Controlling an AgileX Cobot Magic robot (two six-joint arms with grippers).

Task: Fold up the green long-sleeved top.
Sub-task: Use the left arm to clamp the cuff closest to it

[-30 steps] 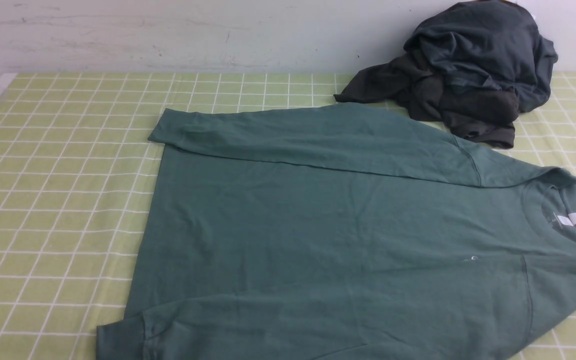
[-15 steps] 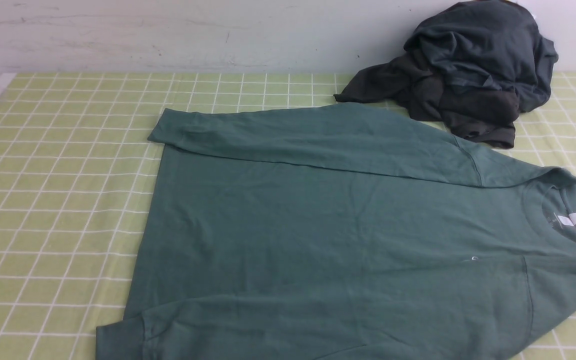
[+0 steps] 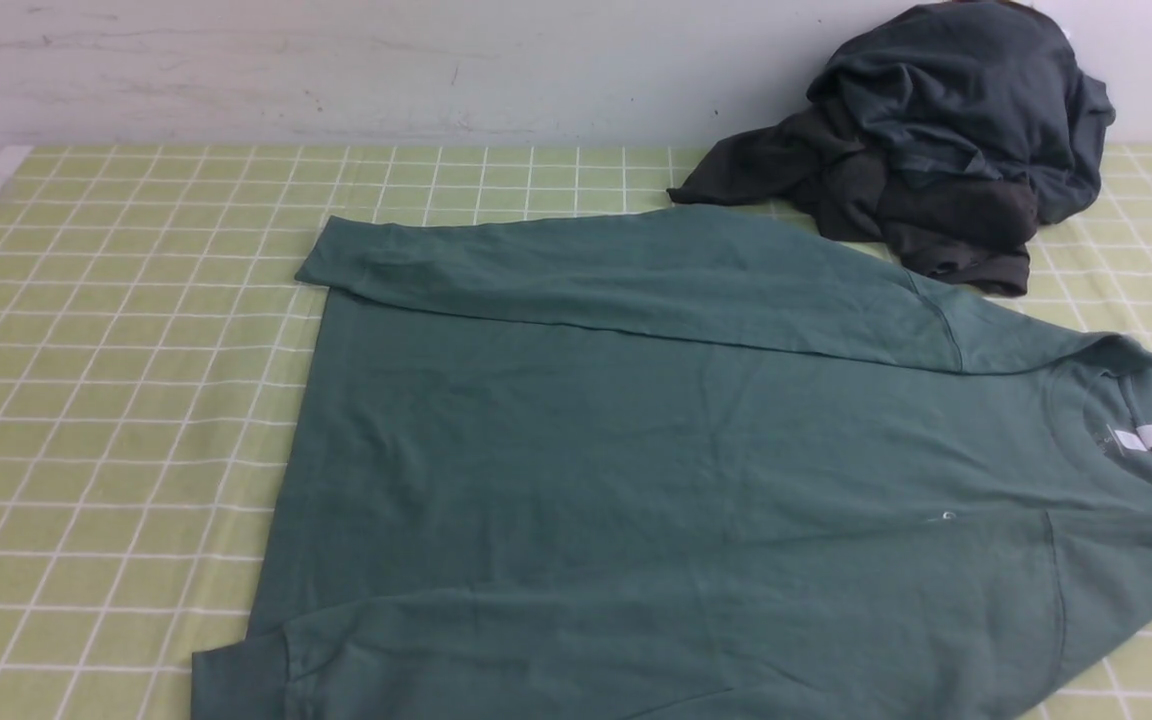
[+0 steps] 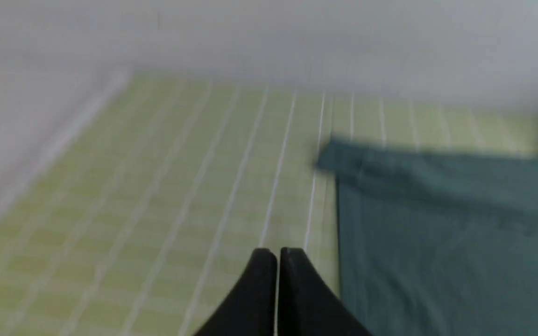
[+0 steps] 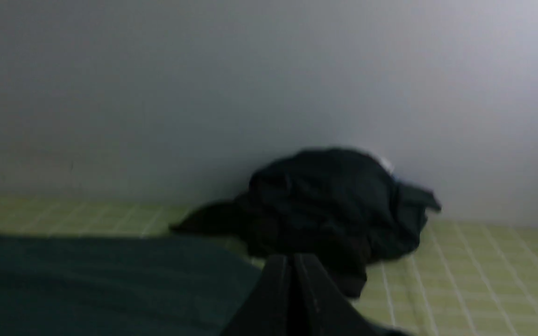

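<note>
Soft, even light fills the sharp front view, with faint shadows edging the green top (image 3: 636, 450). Both wrist views are blurred: bench (image 4: 157, 210) grid lines streak beyond the left gripper (image 4: 278, 254), while the scene ahead of the right gripper (image 5: 292, 259) is dim, the dark clothing pile (image 5: 334, 200) soft-edged.

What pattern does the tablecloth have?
The tablecloth is light green with white grid lines, clearest in the front view.
</note>
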